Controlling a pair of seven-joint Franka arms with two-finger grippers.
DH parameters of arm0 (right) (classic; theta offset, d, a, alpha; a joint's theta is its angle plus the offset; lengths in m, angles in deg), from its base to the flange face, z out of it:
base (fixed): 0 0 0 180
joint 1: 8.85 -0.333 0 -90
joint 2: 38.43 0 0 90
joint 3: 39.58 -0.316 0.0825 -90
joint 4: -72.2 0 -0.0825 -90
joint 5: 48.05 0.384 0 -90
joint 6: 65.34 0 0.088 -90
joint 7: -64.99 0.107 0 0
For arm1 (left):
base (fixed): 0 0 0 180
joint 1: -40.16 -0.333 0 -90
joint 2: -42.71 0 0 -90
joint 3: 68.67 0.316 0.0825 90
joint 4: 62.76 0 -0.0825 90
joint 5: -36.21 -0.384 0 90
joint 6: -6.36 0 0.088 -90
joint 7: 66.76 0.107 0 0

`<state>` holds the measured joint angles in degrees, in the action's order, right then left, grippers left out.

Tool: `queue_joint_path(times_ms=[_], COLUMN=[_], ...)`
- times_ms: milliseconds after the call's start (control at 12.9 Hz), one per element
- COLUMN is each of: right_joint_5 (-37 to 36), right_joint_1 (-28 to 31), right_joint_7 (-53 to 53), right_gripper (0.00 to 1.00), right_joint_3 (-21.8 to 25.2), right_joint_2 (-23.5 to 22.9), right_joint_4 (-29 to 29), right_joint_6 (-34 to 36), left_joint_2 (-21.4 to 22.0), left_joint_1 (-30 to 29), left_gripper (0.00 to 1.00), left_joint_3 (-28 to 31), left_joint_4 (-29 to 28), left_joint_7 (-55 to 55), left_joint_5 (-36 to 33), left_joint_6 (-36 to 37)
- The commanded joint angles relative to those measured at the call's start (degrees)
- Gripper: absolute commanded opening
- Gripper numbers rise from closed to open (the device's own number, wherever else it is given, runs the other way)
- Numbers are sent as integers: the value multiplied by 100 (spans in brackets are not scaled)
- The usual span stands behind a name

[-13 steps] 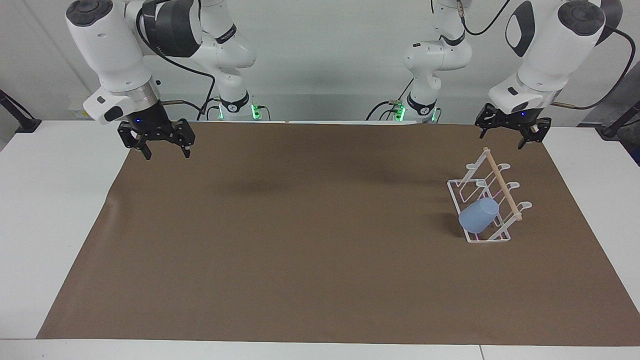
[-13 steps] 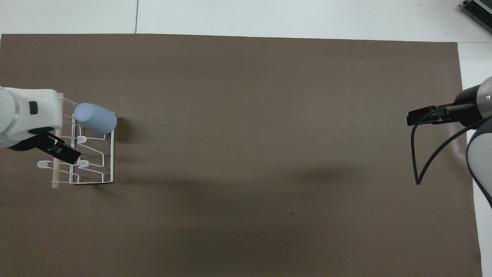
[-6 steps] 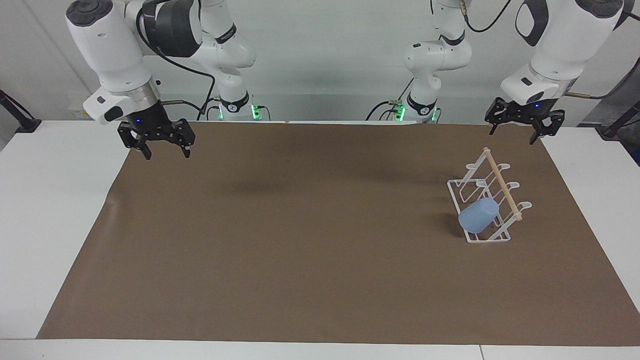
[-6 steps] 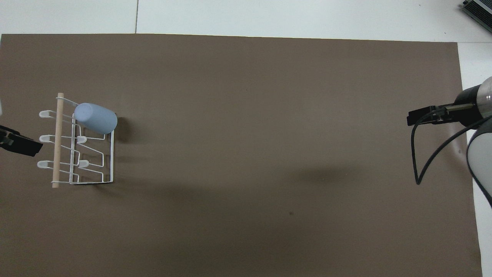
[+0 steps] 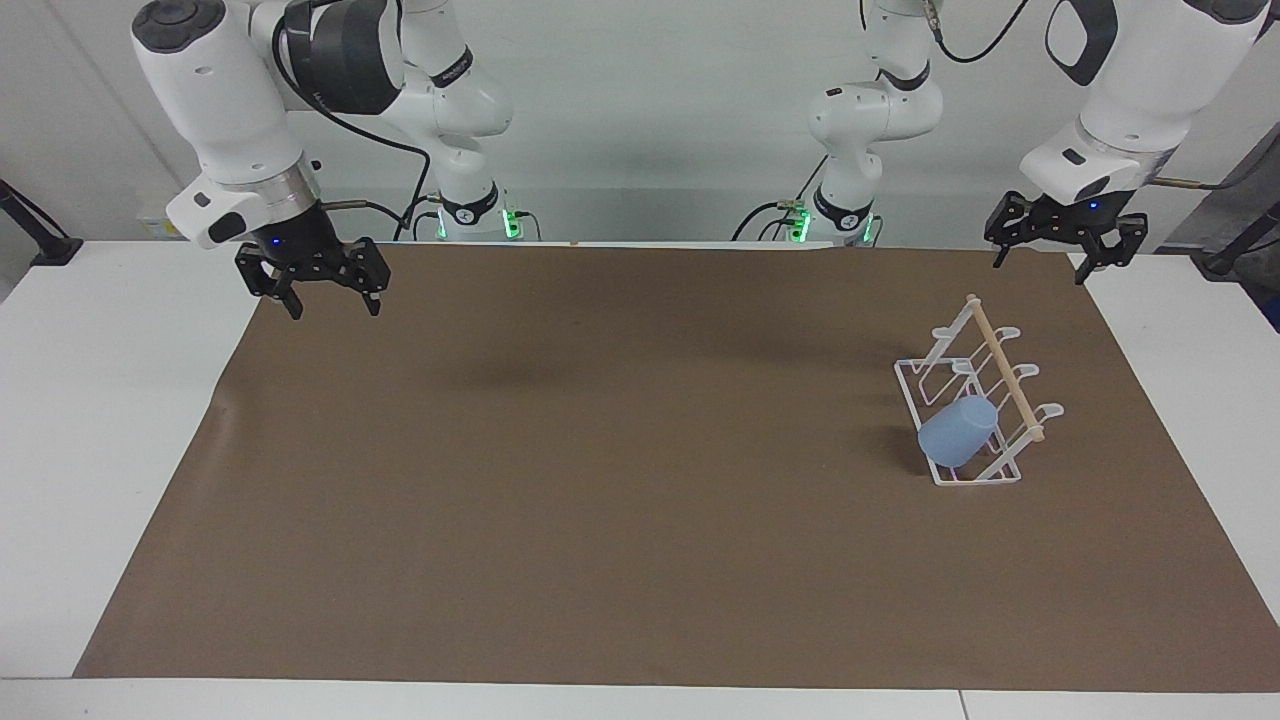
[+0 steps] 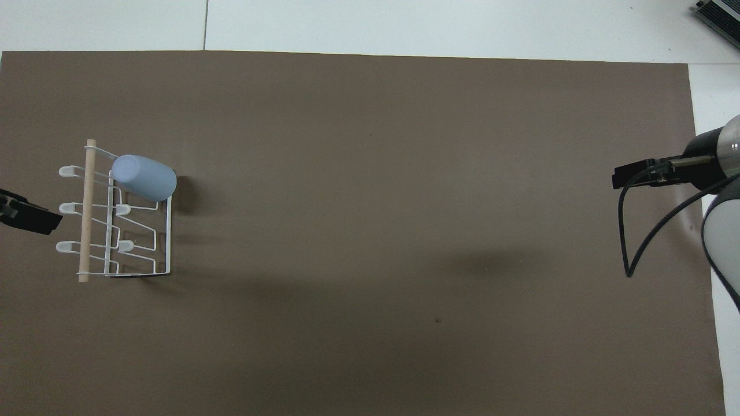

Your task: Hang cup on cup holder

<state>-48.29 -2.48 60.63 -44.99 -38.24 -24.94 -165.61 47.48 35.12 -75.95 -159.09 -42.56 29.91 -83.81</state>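
In the facing view, you have the cup (image 5: 957,430) hanging tilted on one of the slanted wire loops of the cup holder (image 5: 975,400), at the end of the rack farthest from the robots. The cup holder stands on the brown mat (image 5: 640,500) that covers the surface (image 5: 100,400), toward the left arm's end. Your left end effector (image 5: 1043,262) hangs in the air over the mat's edge nearest the robots, well apart from the rack, with its fingers spread and nothing between them. Your right end effector (image 5: 330,298) hangs over the mat's corner at the right arm's end, fingers likewise apart and empty.

In the overhead view, the cup (image 6: 143,177) lies slanted over the rack's farthest loop, its closed base pointing up toward the wooden dowel (image 6: 87,211) that runs along the top of the cup holder (image 6: 124,231). Only a dark tip of the left end effector (image 6: 29,212) shows at the edge, beside the rack without touching it. The right end effector (image 6: 633,174) shows at the other edge, with a black cable (image 6: 647,237) looping below it.
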Motion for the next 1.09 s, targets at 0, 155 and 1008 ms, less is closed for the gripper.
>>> queue_joint_path(times_ms=[0, 155, 1008], right_joint_5=[129, 129, 129], right_joint_1=[30, 30, 30], right_joint_7=[49, 49, 49], right_gripper=[100, 100, 100], right_joint_3=[14, 14, 5], right_joint_2=[96, 96, 96], right_joint_4=[-78, -78, -78], right_joint_6=[51, 51, 51], left_joint_2=[94, 94, 50], left_joint_1=[-68, -76, -121], left_gripper=[100, 100, 100], left_joint_3=[-28, -28, 51], left_joint_4=[-17, -17, 36], left_joint_7=[-55, -55, -300], left_joint_5=[95, 95, 226], left_joint_6=[96, 87, -19])
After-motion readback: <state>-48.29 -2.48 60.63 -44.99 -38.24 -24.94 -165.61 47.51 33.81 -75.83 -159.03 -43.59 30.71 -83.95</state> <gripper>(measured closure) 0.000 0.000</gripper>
